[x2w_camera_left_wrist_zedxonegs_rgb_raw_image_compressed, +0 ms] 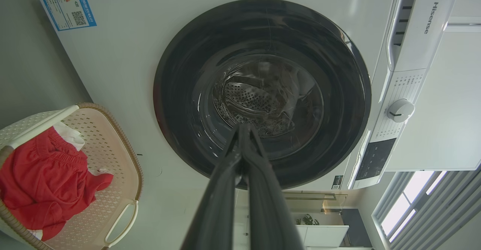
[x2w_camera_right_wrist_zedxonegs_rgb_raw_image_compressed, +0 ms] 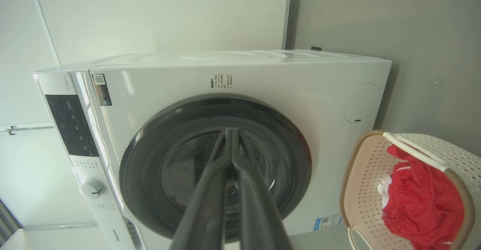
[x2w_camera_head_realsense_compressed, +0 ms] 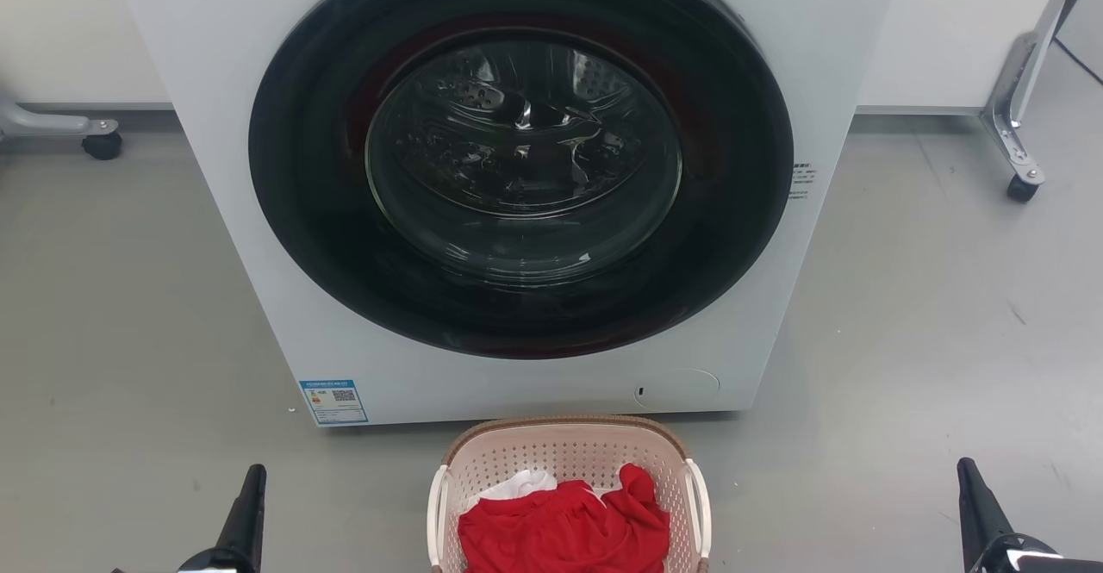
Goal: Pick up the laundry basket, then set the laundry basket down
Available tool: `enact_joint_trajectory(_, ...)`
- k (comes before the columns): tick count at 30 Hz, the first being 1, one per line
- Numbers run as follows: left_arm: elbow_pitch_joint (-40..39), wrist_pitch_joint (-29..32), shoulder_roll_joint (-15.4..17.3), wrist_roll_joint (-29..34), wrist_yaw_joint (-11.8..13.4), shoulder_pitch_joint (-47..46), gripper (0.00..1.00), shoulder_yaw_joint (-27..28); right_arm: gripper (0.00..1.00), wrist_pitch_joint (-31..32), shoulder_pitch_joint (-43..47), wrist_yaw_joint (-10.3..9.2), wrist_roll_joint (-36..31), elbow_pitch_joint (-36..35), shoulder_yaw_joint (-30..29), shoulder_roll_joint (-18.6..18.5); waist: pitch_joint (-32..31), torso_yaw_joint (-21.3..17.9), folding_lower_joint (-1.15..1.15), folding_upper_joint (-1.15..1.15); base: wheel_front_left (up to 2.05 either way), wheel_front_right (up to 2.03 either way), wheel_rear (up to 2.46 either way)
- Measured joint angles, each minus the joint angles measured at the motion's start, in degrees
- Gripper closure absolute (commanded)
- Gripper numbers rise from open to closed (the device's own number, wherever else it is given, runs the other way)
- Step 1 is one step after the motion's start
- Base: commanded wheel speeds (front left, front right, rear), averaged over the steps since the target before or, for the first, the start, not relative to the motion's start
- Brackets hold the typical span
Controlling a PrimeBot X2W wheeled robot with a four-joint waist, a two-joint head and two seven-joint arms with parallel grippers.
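The laundry basket (x2w_camera_head_realsense_compressed: 569, 452) is pale pink and perforated, with a brown rim and white side handles. It stands on the grey floor just in front of the washing machine, at the bottom centre of the head view. Red clothing (x2w_camera_head_realsense_compressed: 564, 530) and a bit of white cloth lie inside it. My left gripper (x2w_camera_head_realsense_compressed: 253, 480) is far to the basket's left and my right gripper (x2w_camera_head_realsense_compressed: 967, 471) far to its right, both apart from it. In the left wrist view my left gripper (x2w_camera_left_wrist_zedxonegs_rgb_raw_image_compressed: 244, 128) has its fingertips together and empty, with the basket (x2w_camera_left_wrist_zedxonegs_rgb_raw_image_compressed: 112, 137) at the lower left. My right gripper (x2w_camera_right_wrist_zedxonegs_rgb_raw_image_compressed: 230, 131) is likewise shut, with the basket (x2w_camera_right_wrist_zedxonegs_rgb_raw_image_compressed: 362, 175) at the lower right.
A white front-loading washing machine (x2w_camera_head_realsense_compressed: 517, 375) with a closed dark round door (x2w_camera_head_realsense_compressed: 521, 159) rises directly behind the basket. Metal frame legs on castors stand at the far right (x2w_camera_head_realsense_compressed: 1022, 181) and far left (x2w_camera_head_realsense_compressed: 102, 144). Bare grey floor lies on both sides of the basket.
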Motion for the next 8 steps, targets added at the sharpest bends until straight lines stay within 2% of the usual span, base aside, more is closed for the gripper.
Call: enact_joint_trajectory(8,0.0,0.0,0.0,0.0,0.0,0.0,1.0,0.0,1.0,0.0,0.0,0.0,0.0,0.0,0.0,0.0,0.0,0.0,0.0,0.0,0.0,0.0,0.0)
